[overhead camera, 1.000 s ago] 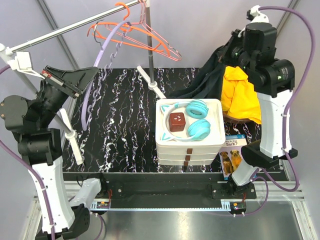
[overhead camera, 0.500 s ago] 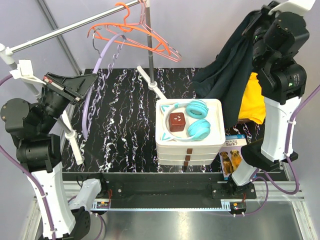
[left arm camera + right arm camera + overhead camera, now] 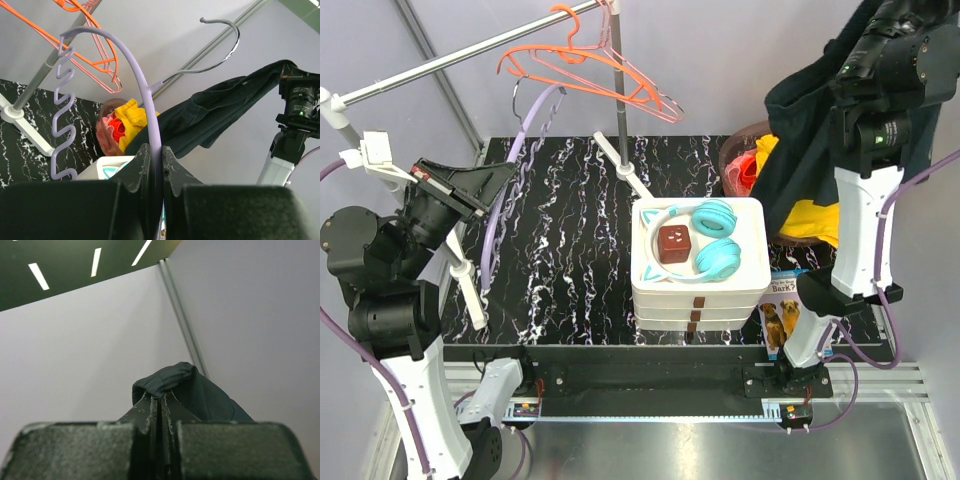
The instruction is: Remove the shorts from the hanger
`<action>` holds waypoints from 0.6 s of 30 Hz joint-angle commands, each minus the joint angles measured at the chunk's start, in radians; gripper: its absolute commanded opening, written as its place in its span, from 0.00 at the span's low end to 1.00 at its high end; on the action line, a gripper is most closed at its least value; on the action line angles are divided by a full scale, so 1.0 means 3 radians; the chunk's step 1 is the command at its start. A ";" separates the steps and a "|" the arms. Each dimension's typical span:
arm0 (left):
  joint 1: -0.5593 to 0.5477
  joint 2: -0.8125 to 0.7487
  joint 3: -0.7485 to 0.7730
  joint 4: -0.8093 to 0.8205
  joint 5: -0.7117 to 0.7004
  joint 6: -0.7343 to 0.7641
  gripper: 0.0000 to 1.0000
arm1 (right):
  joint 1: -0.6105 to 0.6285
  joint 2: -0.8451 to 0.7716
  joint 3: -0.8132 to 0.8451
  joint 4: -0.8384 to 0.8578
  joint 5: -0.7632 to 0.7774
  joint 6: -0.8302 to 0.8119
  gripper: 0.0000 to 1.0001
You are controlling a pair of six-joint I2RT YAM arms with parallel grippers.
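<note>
Top external: right gripper (image 3: 159, 407), pinching the shorts (image 3: 805, 130), is lifting them higher, clear of the hanger (image 3: 152, 120) the left gripper (image 3: 156, 160) is clamping. Nearly done.

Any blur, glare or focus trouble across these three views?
Top external: evenly lit and sharp, though the shorts read as a flat dark mass. Left wrist: the purple hanger is crisp, the left gripper in the foreground dark and soft. Right wrist: the right gripper is likewise dark and soft; ceiling light strips glow bright at top left without flare.
</note>
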 commanded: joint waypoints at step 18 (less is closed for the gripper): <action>-0.0007 -0.0022 0.0057 0.0117 -0.0171 0.0199 0.00 | -0.0908 0.0467 -0.0739 -0.1786 -0.1267 0.2660 0.00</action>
